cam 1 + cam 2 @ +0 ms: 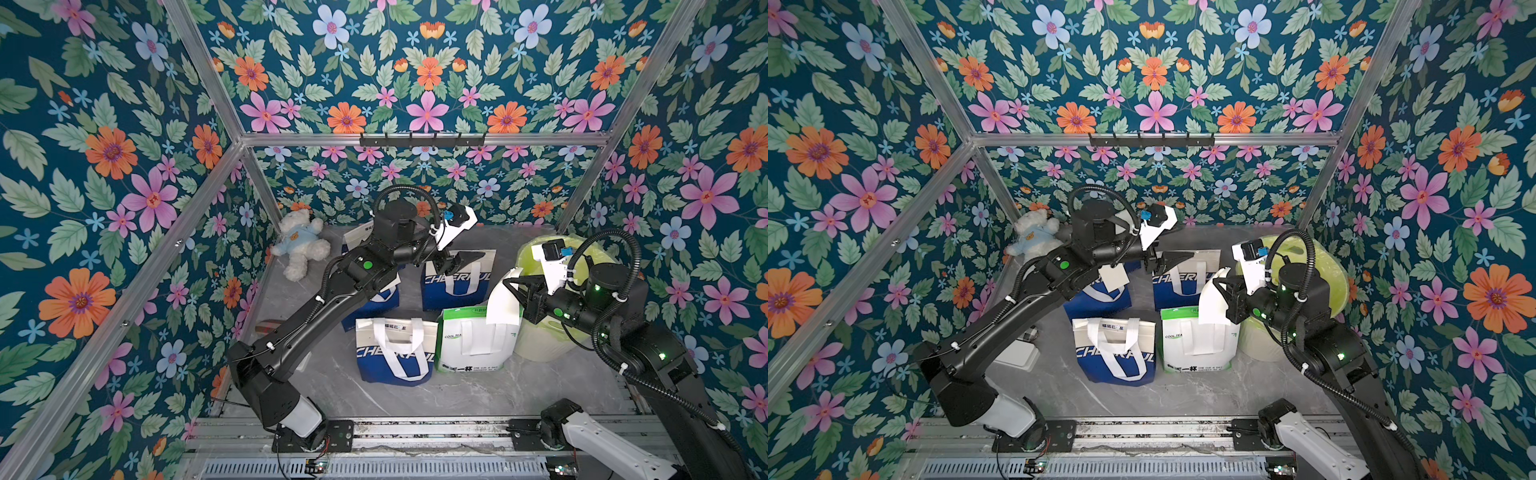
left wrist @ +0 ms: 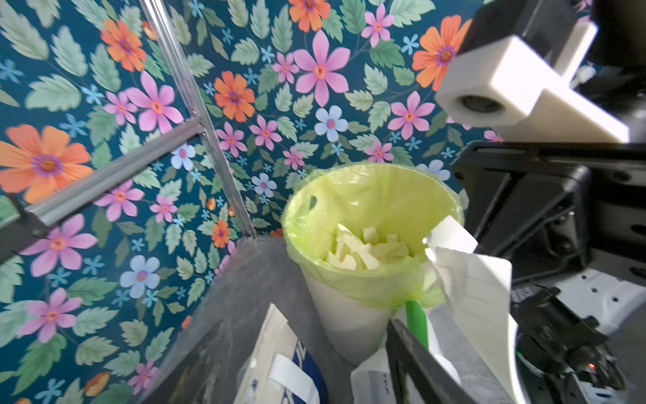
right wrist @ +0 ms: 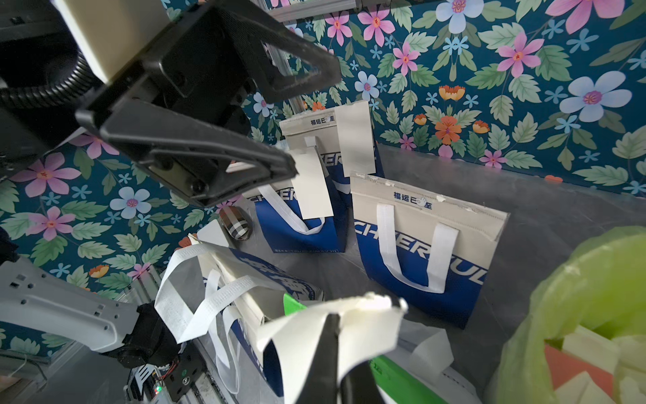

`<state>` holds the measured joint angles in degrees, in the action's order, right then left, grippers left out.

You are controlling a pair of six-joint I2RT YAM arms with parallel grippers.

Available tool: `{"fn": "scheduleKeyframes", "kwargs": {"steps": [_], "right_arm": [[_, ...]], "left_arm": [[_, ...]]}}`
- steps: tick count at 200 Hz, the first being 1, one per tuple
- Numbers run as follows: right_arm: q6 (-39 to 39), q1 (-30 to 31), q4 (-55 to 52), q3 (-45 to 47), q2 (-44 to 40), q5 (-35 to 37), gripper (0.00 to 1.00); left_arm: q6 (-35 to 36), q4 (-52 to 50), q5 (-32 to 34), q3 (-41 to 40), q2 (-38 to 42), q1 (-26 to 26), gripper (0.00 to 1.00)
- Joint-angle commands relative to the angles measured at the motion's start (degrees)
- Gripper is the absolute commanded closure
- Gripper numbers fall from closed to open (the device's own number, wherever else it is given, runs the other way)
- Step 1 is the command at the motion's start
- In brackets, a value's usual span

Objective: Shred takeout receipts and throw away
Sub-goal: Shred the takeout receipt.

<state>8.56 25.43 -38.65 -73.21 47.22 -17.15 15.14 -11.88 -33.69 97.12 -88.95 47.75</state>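
Your right tool (image 1: 509, 284) is clamped on a torn white receipt (image 1: 505, 301), centre right of the frame, just beside the green-lined bin (image 1: 536, 345). Your left tool (image 3: 314, 117) stands spread and empty; white scraps (image 2: 367, 249) lie inside the bin

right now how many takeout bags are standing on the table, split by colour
blue and white bags: 4
green and white bag: 1
total: 5
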Motion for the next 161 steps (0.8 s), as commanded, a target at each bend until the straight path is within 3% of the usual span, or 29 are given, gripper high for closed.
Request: {"fn": "scheduleKeyframes", "kwargs": {"steps": [1,29,55,121,161], "right_arm": [[-2.2,0.06,-2.27,-0.5,-0.42,1.33,1.0],[-3.0,0.03,-4.29,-1.06,-0.04,3.39,1.0],[-3.61,0.06,-4.94,-1.06,-0.06,4.68,1.0],[-3.36,0.05,-4.7,-0.8,-0.36,4.32,1.0],[-3.36,0.05,-5.01,-1.49,0.15,3.58,1.0]], "left_arm": [[0.82,-6.19,0.8,0.36,-0.22,2.76,0.26],[0.74,-8.02,1.09,0.09,-0.44,6.12,0.2],[0.69,-8.38,1.44,-0.33,0.15,8.29,0.21],[-0.11,-7.46,2.71,1.08,-0.47,10.49,0.34],[0.24,-7.64,4.3,2.59,-2.42,12.0,0.36]]}}
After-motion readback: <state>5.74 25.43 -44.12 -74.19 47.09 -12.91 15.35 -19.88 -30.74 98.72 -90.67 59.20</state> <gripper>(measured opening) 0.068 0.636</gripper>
